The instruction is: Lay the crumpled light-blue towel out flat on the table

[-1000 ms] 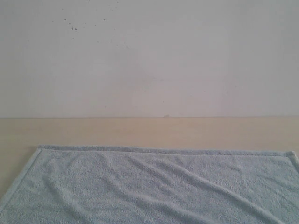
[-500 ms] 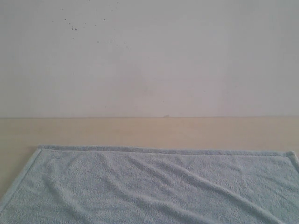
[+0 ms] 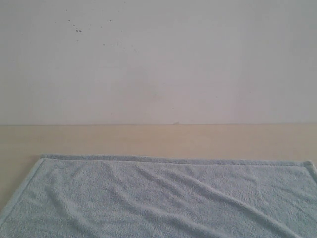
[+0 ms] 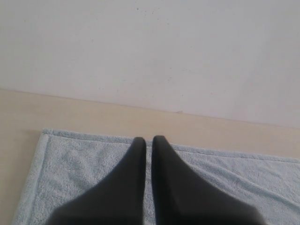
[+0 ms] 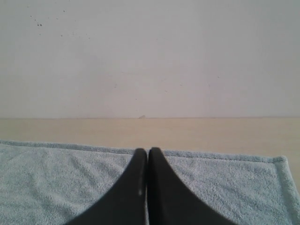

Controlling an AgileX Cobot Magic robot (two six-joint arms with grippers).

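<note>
The pale light-blue towel lies spread open on the beige table, its far hem straight and both far corners showing, with shallow diagonal wrinkles across it. Neither gripper shows in the exterior view. In the left wrist view my left gripper hovers over the towel near its far left corner, black fingers almost touching, nothing between them. In the right wrist view my right gripper is over the towel near its far hem, fingers pressed together and empty.
A white wall with small dark specks rises behind the table. A bare strip of table runs between the towel's far hem and the wall, and beside the towel's left edge.
</note>
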